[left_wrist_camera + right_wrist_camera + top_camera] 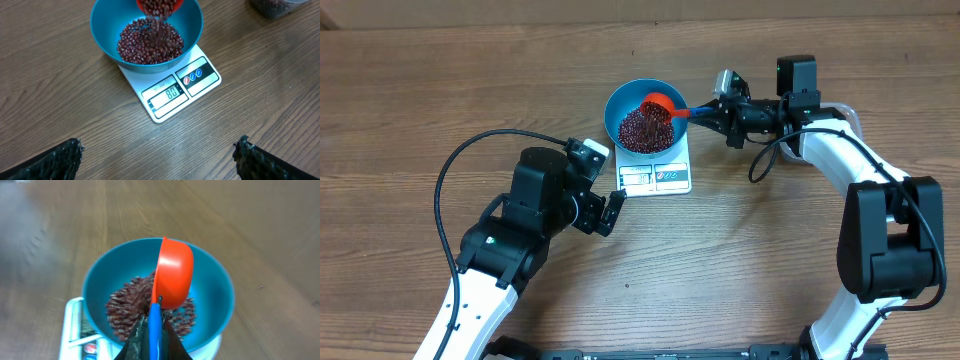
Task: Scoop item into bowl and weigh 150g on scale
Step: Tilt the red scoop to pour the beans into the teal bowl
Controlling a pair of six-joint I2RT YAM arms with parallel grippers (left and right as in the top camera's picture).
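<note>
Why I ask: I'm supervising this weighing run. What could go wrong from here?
1. Overshoot: the red scoop is tipped steeply and beans stream into the blue bowl. The scale seems to read 80, so further full scoops dumped like this could pass the target.
2. Spill: the scoop pours near the centre, well inside the bowl's rim, so beans are unlikely to bounce out onto the table.

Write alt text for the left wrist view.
A red scoop pours dark red beans into a blue bowl sitting on a white scale, whose display appears to read 80. The open left tool frames the bottom edge over the wooden table.
</note>
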